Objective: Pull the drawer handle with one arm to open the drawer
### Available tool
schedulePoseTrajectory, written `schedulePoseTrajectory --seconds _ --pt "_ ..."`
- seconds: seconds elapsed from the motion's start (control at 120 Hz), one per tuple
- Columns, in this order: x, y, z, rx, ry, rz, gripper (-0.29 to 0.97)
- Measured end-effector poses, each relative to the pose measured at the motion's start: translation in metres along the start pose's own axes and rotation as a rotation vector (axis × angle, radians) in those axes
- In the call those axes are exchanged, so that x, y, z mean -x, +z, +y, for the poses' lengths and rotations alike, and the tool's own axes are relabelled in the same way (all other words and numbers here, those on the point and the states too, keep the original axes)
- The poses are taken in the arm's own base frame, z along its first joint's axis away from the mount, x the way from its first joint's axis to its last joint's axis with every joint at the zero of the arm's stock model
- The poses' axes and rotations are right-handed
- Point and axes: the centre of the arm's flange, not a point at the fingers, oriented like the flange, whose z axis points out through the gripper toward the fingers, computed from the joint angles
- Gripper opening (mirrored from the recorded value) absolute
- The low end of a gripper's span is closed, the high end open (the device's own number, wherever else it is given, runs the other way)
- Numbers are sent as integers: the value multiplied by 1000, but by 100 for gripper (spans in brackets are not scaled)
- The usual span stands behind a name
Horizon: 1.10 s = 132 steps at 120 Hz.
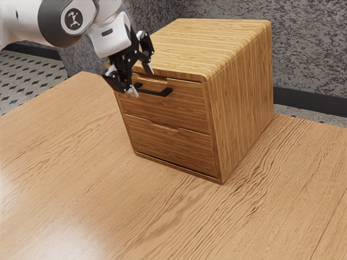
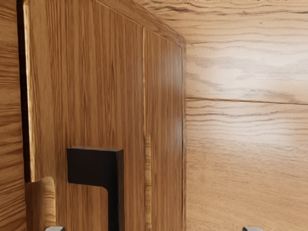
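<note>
Straddling the drawer handle (image 1: 155, 92), the hand (image 1: 136, 77) gapes.

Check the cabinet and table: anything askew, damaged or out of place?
Nothing stands out. The cabinet stands upright on the table, undamaged, and the open gripper sits at one end of the black handle.

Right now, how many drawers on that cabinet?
2. Upper drawer, with the black handle, at the claw; lower drawer directly beneath it. The cabinet's back and left side are hidden.
</note>
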Motion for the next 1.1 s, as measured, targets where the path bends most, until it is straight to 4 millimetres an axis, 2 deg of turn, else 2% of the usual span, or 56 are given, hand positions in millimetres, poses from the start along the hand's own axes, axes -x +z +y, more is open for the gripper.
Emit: schedulePoseTrajectory --seconds 0.167,0.308,0.542,0.767,0.967,1.033,1.1 --pt "-8 12 -4 9 11 2 45" --pt "-3 16 -5 14 4 -1 45" --pt "2 38 -8 46 -6 -7 45" --pt "2 43 -7 58 -6 -9 45" --pt "14 51 -4 74 -25 -18 45" --pt "16 53 -3 80 -27 -19 51" --pt "18 56 -2 85 -31 -21 51"
